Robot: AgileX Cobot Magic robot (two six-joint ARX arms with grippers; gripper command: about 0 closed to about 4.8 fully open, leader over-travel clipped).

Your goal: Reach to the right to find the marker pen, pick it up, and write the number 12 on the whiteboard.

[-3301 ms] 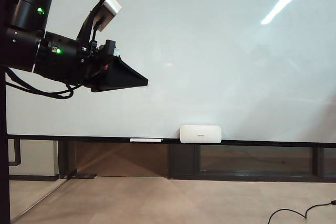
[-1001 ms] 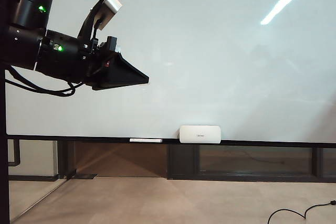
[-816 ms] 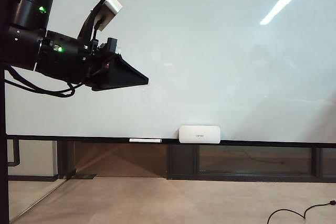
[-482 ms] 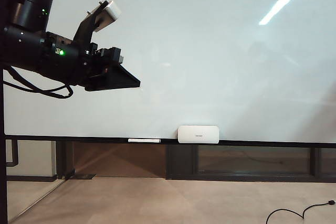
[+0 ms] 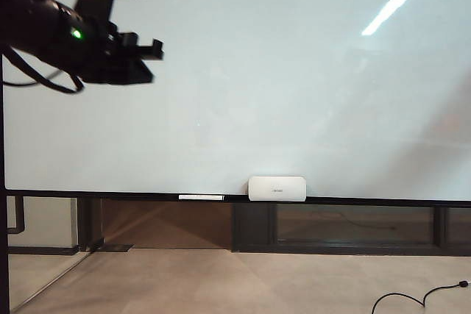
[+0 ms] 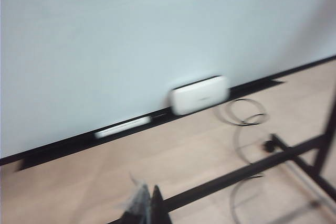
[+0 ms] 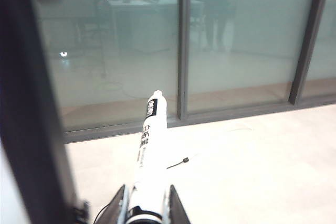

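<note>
The left gripper [image 5: 151,53] has swung up and back toward the top-left corner of the whiteboard [image 5: 294,93] since a second ago, clearing the board; its jaws are shut on nothing. The board carries no 12 yet, so writing hasn't begun. The right gripper [image 7: 147,203] is clamped narrowly round the marker pen [image 7: 149,145], whose long axis runs straight out from the jaws, tip aimed at the glass wall, away from the board
</note>
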